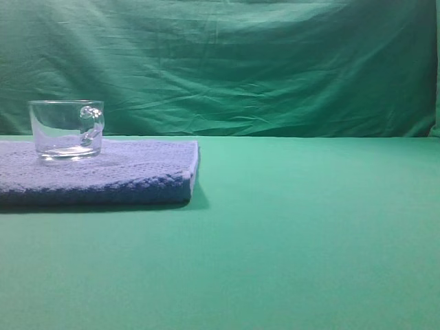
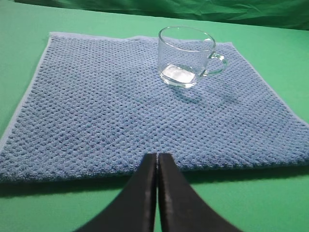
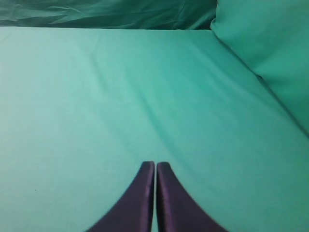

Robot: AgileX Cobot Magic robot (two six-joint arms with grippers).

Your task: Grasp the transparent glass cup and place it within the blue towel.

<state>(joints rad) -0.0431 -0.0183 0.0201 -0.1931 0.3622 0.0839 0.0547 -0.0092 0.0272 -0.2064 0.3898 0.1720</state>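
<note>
The transparent glass cup (image 1: 67,129) stands upright on the blue towel (image 1: 130,172) at the left, its loop handle toward the right. In the left wrist view the cup (image 2: 186,57) sits near the towel's far right part, and the towel (image 2: 106,111) spreads wide in front of it. My left gripper (image 2: 157,155) is shut, holds nothing, and hovers just off the towel's near edge, well away from the cup. My right gripper (image 3: 155,164) is shut with nothing in it, over bare green cloth. Neither gripper shows in the exterior view.
A green cloth (image 1: 309,234) covers the table, and a wrinkled green backdrop (image 1: 261,62) hangs behind it. In the right wrist view a raised fold of green cloth (image 3: 270,43) fills the upper right corner.
</note>
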